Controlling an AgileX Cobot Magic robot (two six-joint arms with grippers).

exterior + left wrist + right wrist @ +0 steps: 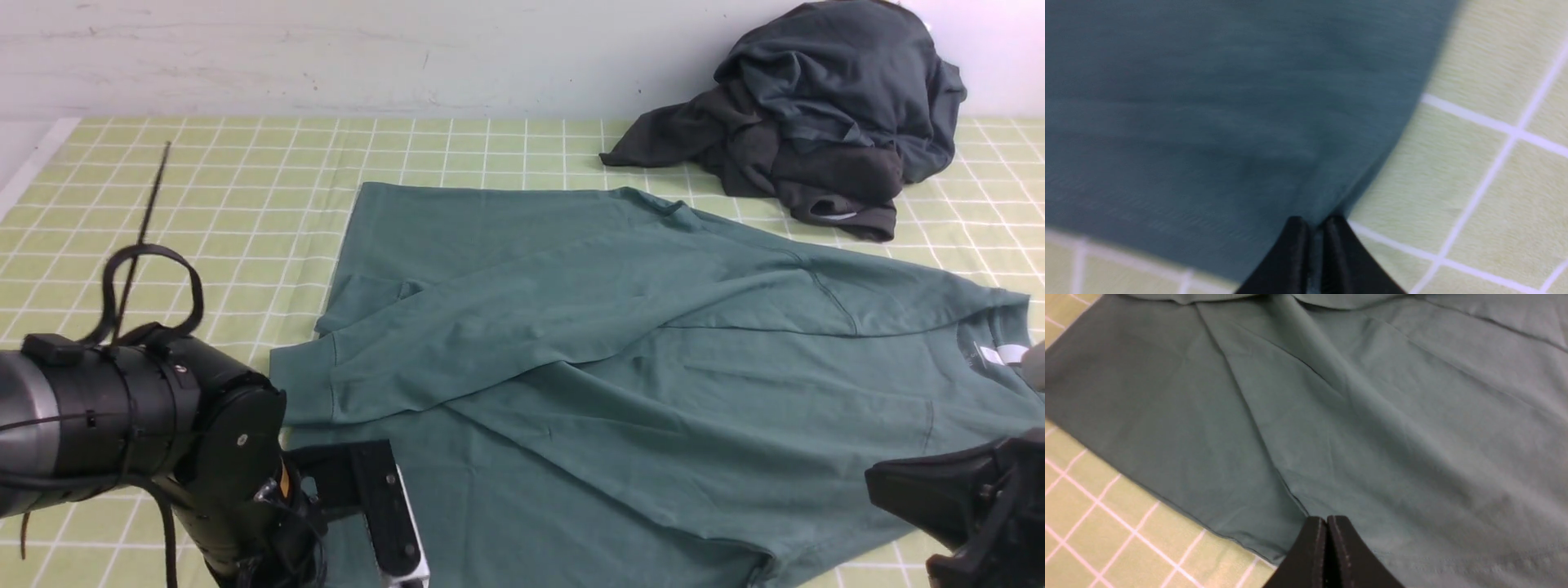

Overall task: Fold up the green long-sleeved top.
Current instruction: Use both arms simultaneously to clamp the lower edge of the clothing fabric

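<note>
The green long-sleeved top (620, 359) lies spread on the checked cloth, both sleeves folded across its body and the neck label at the right. My left gripper (398, 555) is down at the top's near left edge. In the left wrist view that gripper (1314, 222) is shut, with a sliver of the green top (1208, 122) pinched between its fingers right at the hem. My right gripper (878, 483) sits at the near right. In its wrist view the right gripper (1327, 518) is shut well above the top (1372, 416), with no fabric showing between the fingers.
A heap of dark charcoal and slate garments (816, 122) lies at the back right against the wall. The yellow-green checked cloth (204, 180) covers the table. A black cable loop (147, 269) rises from my left arm.
</note>
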